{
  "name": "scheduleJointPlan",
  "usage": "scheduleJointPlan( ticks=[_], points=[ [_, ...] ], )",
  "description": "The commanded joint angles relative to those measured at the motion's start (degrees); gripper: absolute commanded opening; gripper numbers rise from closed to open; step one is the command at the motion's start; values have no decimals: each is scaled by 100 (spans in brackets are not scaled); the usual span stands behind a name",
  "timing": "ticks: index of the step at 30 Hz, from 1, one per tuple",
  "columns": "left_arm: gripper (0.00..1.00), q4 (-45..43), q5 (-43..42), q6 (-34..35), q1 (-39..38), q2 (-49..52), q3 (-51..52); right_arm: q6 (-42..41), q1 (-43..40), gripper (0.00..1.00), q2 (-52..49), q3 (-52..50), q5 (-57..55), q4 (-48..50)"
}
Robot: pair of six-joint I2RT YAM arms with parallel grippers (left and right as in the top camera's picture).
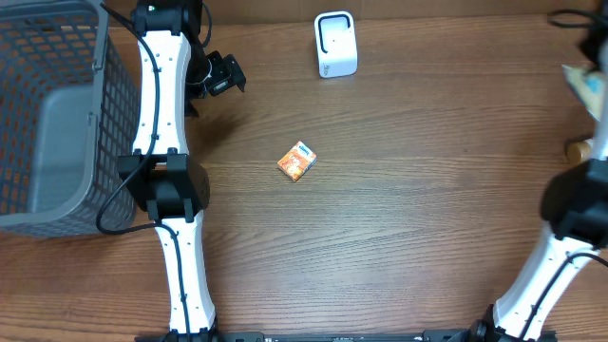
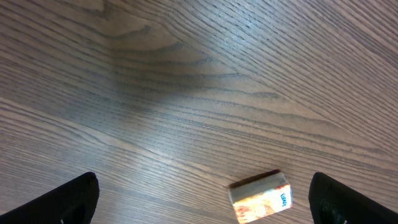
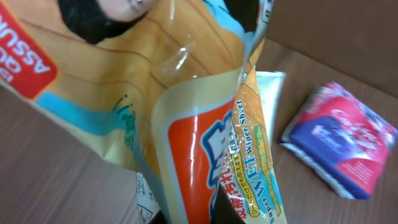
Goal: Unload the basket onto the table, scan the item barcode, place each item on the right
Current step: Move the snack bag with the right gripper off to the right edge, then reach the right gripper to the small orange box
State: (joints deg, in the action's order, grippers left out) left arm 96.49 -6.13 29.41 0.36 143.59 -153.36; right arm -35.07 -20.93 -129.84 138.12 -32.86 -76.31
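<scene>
Brown wood counter (image 1: 408, 218). Grey basket (image 1: 47, 47) far left. Left fingers (image 1: 223, 76) spread, empty, near the orange box (image 1: 297, 161) lying mid-counter. White scanner (image 1: 335, 45) stands beyond, nothing before it. Right fingers, mostly hidden, seemingly pinch a wet-wipe packet (image 3: 186, 124) far right. Scan not begun.

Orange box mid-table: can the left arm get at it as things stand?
Probably yes. The left gripper hangs open over bare wood near the box, which lies alone on the table. Nothing stands between them, and the basket sits on the arm's other side.
</scene>
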Motion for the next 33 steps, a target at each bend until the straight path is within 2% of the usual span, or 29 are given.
scheduleJointPlan(
  ticks=[1, 7, 9, 10, 11, 12, 13, 15, 17, 21, 23, 24, 26, 28, 33],
  points=[
    [100, 13, 59, -111, -28, -39, -11, -422, -695, 4, -11, -341, 400, -31],
    [100, 13, 59, -109, -37, -42, -11, -417, -1473, 5, -28, -1047, 1137, 201],
    [100, 13, 59, -111, -37, -42, -11, -389, -1552, 13, -28, -1235, 1156, 297],
    [100, 13, 59, -111, -37, -42, -11, -389, -1554, 20, -28, -1290, 1156, 315],
    [100, 13, 59, -111, -37, -42, -11, -393, -1552, 41, -28, -1331, 1161, 317],
    [100, 13, 59, -111, -37, -42, -11, -387, -1552, 70, -28, -1331, 1207, 293],
    [100, 13, 59, -109, -37, -42, -11, -367, -1539, 81, -28, -1329, 1281, 273],
    [100, 13, 59, -111, -33, -42, -11, -352, -1515, 89, 0, -1257, 1508, 127],
    [100, 13, 59, -111, -35, -42, -11, -352, -1497, 93, 68, -1137, 1646, -39],
    [100, 13, 59, -111, -39, -42, -11, -190, -1327, 93, 717, -946, 2420, -369],
    [100, 13, 59, -111, -39, -42, -11, 186, -1215, 93, 988, -946, 3167, -317],
    [100, 13, 59, -111, -39, -42, -11, 632, -1062, 93, 1211, -946, 3985, -267],
    [100, 13, 59, -109, -39, -42, -11, 1108, -817, 93, 1390, -946, 4861, -297],
    [100, 13, 59, -111, -39, -42, -11, 1812, -221, 92, 1478, -946, 5886, -514],
    [100, 13, 59, -111, -39, -42, -11, 2612, 1261, 93, 1414, -1196, 6155, -935]
  ],
)
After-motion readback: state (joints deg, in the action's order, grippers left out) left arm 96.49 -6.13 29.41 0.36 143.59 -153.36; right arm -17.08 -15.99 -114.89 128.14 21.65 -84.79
